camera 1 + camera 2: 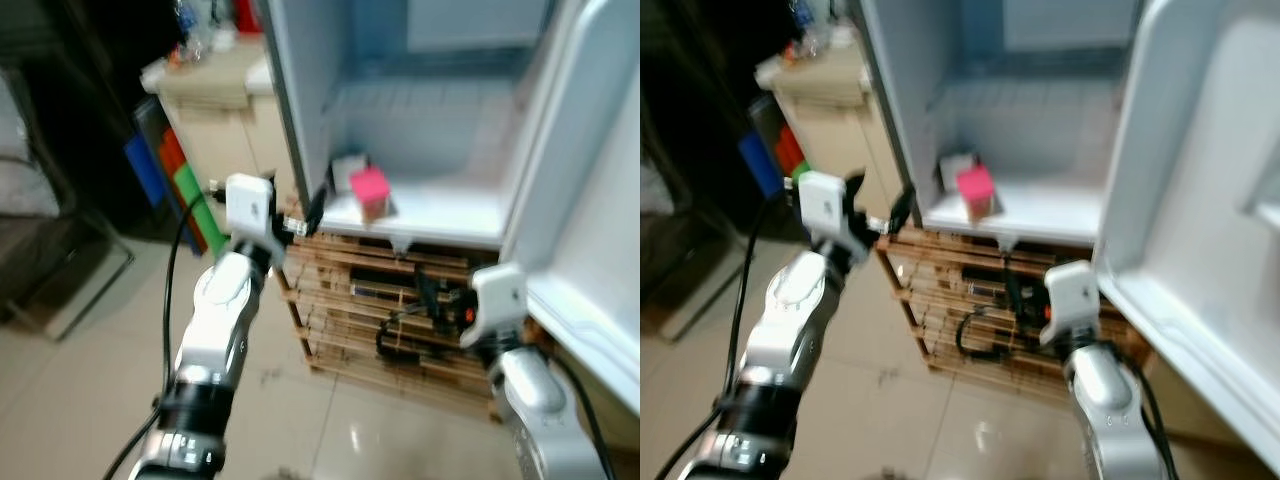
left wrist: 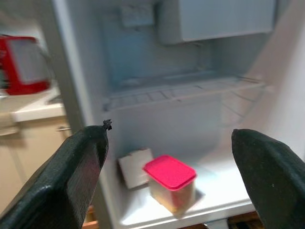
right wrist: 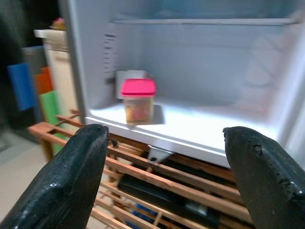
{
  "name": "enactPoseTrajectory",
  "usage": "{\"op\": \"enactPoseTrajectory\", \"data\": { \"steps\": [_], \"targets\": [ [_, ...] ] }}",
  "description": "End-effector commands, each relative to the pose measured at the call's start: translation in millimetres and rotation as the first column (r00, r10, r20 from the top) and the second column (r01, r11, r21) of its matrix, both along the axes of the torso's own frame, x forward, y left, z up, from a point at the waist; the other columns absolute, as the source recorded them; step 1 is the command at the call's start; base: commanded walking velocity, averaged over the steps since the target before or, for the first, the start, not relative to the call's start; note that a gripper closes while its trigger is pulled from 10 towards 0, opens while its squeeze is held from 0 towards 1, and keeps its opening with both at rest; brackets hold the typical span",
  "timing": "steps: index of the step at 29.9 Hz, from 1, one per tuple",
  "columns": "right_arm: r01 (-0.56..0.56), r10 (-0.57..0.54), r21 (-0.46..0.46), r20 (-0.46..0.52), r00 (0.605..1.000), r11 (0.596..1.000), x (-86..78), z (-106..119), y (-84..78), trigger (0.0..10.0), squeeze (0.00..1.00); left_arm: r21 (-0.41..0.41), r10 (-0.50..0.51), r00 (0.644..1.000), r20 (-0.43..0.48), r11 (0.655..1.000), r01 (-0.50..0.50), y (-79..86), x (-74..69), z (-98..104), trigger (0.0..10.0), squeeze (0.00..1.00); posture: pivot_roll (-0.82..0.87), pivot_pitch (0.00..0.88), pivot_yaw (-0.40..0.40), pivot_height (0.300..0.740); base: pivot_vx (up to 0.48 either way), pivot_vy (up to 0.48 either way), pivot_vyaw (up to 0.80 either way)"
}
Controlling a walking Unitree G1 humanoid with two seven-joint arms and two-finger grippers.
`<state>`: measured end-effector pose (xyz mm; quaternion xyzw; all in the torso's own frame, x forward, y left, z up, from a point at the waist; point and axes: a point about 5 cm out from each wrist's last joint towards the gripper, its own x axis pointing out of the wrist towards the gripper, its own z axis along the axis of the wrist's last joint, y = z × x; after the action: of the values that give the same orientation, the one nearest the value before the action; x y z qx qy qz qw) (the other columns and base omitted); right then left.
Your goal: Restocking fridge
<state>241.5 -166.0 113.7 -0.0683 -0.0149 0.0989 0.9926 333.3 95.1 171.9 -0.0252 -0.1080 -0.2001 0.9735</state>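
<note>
The fridge stands open, and on its bottom shelf sits a clear container with a pink lid, also seen in the wrist views. A small white box stands just behind it. My left gripper is raised at the fridge's left front edge, open and empty, pointing at the container. My right gripper is lower, in front of the wooden rack under the fridge. It is open and empty too, with its fingers wide apart.
The fridge door swings out on the right, close to my right arm. A beige cabinet with a cluttered top stands left of the fridge, with coloured boards leaning beside it. Tiled floor lies below. The eye views are blurred.
</note>
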Motion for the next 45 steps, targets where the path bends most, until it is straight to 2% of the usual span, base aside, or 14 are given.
{"op": "enactPoseTrajectory", "data": {
  "steps": [1,8,13,15,18,20,21,24,25,26,32,36,41,45],
  "targets": [
    [-0.006,0.006,0.004,-0.001,1.0,1.0,-0.4,-4,6.2,10.0,0.0,0.031,0.034,0.998,-0.06,0.999,-0.032,9.5,2.7,-14,10.0,0.0,-0.23,0.0,0.159,0.74,0.0,0.48,0.0],
    [0.016,-0.016,-0.005,0.015,1.0,1.0,-0.5,-4,3.5,10.0,0.0,0.043,0.018,0.995,-0.1,0.999,-0.014,8.6,4.7,-23,10.0,0.0,-0.25,0.0,0.171,0.74,0.0,0.48,0.0],
    [0.028,-0.028,-0.012,0.017,0.999,1.0,-0.2,-4,1.6,10.0,0.0,-0.001,0.041,0.985,-0.169,0.999,-0.042,14.3,4.8,-35,10.0,0.0,-0.25,0.0,0.17,0.74,0.0,0.48,-0.63],
    [0.075,-0.075,-0.024,0.006,0.997,0.997,-6.6,-8,-7.4,10.0,0.0,0.001,0.114,0.958,-0.265,0.993,-0.118,32.5,-2.3,-55,10.0,0.0,-0.26,0.0,0.17,0.74,0.0,0.0,-0.35],
    [0.12,-0.121,-0.022,-0.011,0.993,0.992,-14.1,-13,-16.4,10.0,0.0,0.056,0.153,0.938,-0.312,0.988,-0.143,47.7,-14.6,-73,10.0,0.0,-0.26,0.0,0.168,0.74,0.0,0.0,0.0],
    [0.21,-0.21,-0.009,-0.038,0.977,0.978,-25.3,-20,-31.6,10.0,0.0,0.184,0.163,0.961,-0.225,0.975,-0.123,59.4,-37.5,-82,10.0,0.0,-0.25,0.0,0.158,0.74,0.0,0.0,0.0],
    [0.24,-0.24,-0.006,-0.046,0.97,0.971,-28.9,-22,-36.7,10.0,0.0,0.221,0.155,0.97,-0.189,0.969,-0.112,61.1,-45.1,-83,10.0,0.0,-0.25,0.0,0.156,0.74,0.0,0.0,0.0],
    [0.279,-0.279,0.003,-0.059,0.959,0.96,-32.2,-26,-44.4,10.0,0.0,0.199,0.157,0.974,-0.163,0.972,-0.123,59.2,-48.7,-79,10.0,0.0,-0.24,0.0,0.148,0.74,0.0,0.0,0.0],
    [0.304,-0.302,0.01,-0.071,0.951,0.953,-32.9,-30,-48.7,10.0,0.0,0.145,0.16,0.974,-0.159,0.98,-0.138,52.9,-43.3,-71,10.0,0.0,-0.23,0.0,0.144,0.74,0.0,0.0,0.0],
    [0.307,-0.306,0.01,-0.073,0.949,0.951,-32.6,-30,-49.3,10.0,0.0,0.129,0.143,0.979,-0.145,0.984,-0.125,47.7,-39.8,-65,10.0,0.0,-0.23,0.0,0.144,0.74,0.0,0.0,0.0],
    [0.315,-0.314,0.007,-0.067,0.947,0.949,-30.9,-30,-48.3,10.0,0.0,0.1,0.077,0.99,-0.116,0.993,-0.066,37.0,-30.6,-52,10.0,0.0,-0.24,0.0,0.155,0.74,0.37,0.0,-0.54],
    [0.322,-0.321,0.009,-0.063,0.945,0.947,-33.2,-30,-46.0,10.0,0.0,0.089,0.068,0.987,-0.146,0.994,-0.056,36.5,-28.4,-56,10.0,0.0,-0.24,0.0,0.165,0.74,0.48,0.0,-0.77],
    [0.317,-0.315,0.016,-0.062,0.947,0.948,-35.7,-31,-41.7,10.0,0.0,0.08,0.026,0.984,-0.175,0.997,-0.012,26.2,-30.7,-61,10.0,0.0,-0.25,0.0,0.172,0.74,0.48,0.0,0.0],
    [0.305,-0.303,0.016,-0.058,0.951,0.952,-34.7,-30,-40.1,10.0,0.0,0.07,0.02,0.984,-0.179,0.998,-0.008,25.1,-29.1,-60,10.0,0.0,-0.25,0.0,0.171,0.74,0.48,0.0,0.0]
  ]
}}
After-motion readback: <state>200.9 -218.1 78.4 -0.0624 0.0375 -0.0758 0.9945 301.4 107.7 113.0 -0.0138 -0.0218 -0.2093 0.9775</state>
